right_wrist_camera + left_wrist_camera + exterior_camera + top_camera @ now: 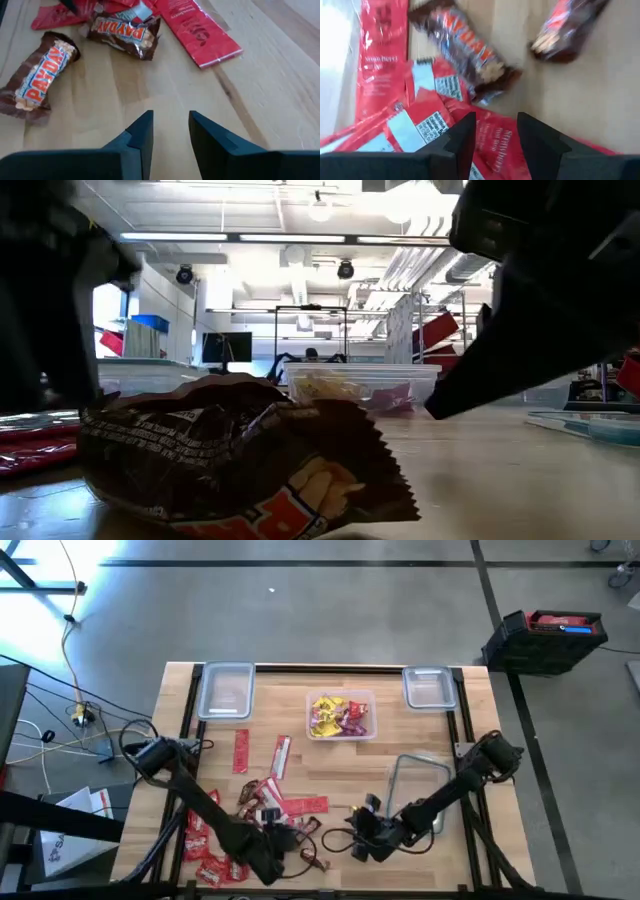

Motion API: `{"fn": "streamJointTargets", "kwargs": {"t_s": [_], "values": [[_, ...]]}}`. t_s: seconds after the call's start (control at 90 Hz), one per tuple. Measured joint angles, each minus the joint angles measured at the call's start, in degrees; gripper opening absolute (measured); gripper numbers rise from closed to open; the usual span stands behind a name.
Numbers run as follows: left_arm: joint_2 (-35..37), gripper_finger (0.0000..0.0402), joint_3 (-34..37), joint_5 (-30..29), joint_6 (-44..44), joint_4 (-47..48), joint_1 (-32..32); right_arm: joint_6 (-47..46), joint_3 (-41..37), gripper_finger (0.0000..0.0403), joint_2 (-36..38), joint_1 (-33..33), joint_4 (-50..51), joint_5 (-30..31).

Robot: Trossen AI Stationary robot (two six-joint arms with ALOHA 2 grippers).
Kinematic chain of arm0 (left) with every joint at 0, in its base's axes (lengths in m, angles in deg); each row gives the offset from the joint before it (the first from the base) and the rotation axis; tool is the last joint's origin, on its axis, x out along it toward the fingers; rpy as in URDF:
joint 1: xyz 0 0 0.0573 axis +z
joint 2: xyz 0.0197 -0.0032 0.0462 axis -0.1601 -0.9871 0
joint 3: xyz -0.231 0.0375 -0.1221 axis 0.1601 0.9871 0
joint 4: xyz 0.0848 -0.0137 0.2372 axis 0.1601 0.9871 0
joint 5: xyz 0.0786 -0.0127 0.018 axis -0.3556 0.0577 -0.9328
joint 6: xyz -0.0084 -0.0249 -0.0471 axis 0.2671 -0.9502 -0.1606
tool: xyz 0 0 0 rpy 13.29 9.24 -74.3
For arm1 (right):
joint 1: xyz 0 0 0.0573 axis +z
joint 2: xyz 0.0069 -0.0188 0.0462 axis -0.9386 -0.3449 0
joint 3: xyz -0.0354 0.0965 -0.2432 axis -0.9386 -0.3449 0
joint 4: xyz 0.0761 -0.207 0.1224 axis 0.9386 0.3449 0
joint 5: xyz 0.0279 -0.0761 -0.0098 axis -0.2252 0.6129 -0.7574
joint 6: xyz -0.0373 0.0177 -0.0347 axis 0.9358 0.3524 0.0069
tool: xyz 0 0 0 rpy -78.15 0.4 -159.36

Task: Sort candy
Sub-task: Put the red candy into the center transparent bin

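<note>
Candy lies at the table's near left: flat red packets in a heap, with more red packets farther back. Dark brown bars lie near the front centre, and one bar fills the low view. Yellow and purple-pink sweets fill the middle clear container. My left gripper is open over the heap, with a red packet showing between its fingers. My right gripper is open over bare wood, a little short of the brown bars.
Clear containers stand at the back left and back right. A clear lid or tray lies under my right arm. Black rails run along the table's left and right sides. Bare wood shows at the centre.
</note>
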Motion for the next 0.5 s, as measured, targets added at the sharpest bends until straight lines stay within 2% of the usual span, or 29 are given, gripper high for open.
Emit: {"fn": "streamJointTargets", "kwargs": {"t_s": [0.244,0.322,0.5], "values": [[6.4,0.0126,0.0,5.0,-10.2,-0.1,-5.7,0.0,0.0,0.0094,0.0,0.9,-0.3,0.8],[6.5,0.0126,0.0,7.2,-14.4,0.1,-8.9,0.0,0.0,0.0094,0.0,1.0,-0.3,1.7],[5.4,0.0126,0.0,7.1,-25.4,0.1,-16.4,0.0,0.0,0.0094,0.0,1.1,-0.3,2.9]]}}
